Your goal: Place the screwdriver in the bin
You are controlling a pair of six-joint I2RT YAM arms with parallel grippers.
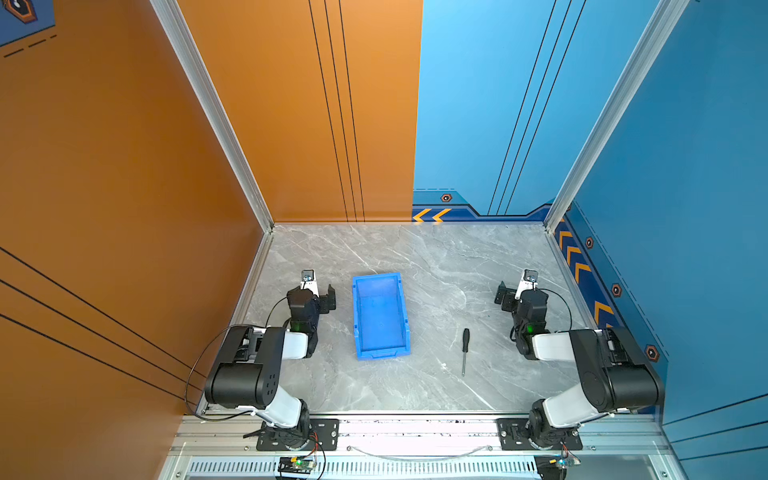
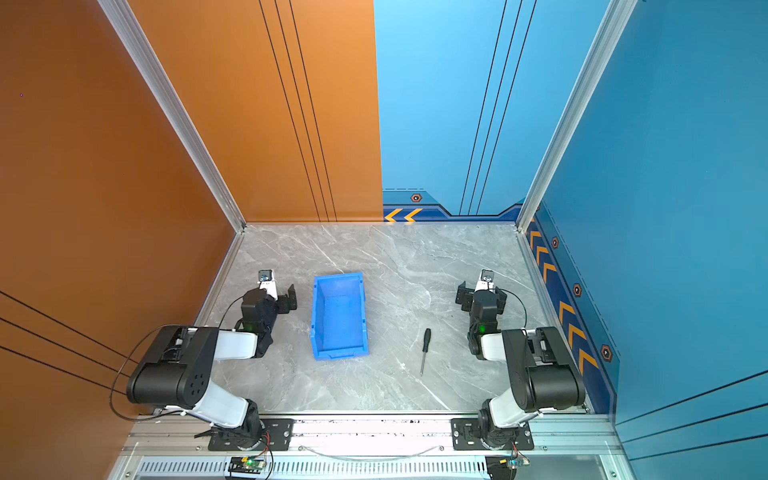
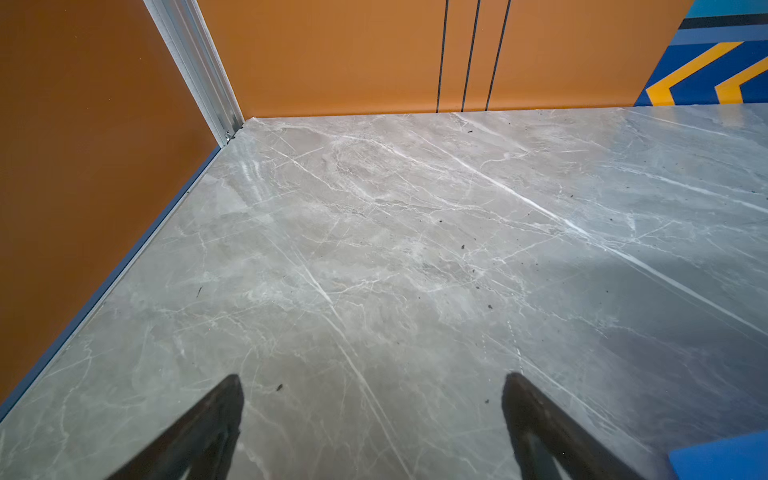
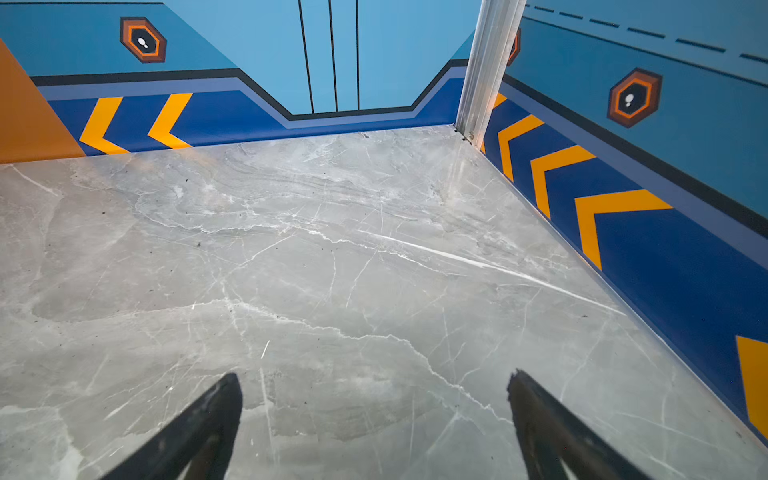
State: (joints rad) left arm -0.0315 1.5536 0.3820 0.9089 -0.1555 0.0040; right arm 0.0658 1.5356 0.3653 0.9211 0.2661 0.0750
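The blue bin [image 1: 380,320] [image 2: 338,318] lies on the grey marble table, left of centre, with nothing in it. To its right, nearer the front, the black-handled screwdriver [image 1: 465,351] [image 2: 425,350] lies flat, shaft toward the front edge. My left gripper [image 1: 311,293] [image 3: 374,386] hovers just left of the bin, open and holding nothing. Only a corner of the bin [image 3: 723,457] shows in the left wrist view. My right gripper [image 1: 521,293] [image 4: 374,384] is open over bare table, right of and behind the screwdriver, which is out of both wrist views.
Orange wall panels [image 1: 124,187] close the left side and blue panels [image 1: 685,208] the right. Aluminium posts [image 1: 266,220] [image 1: 550,220] stand at the back corners. Both arm bases are bolted to a metal rail [image 1: 415,428] along the front edge.
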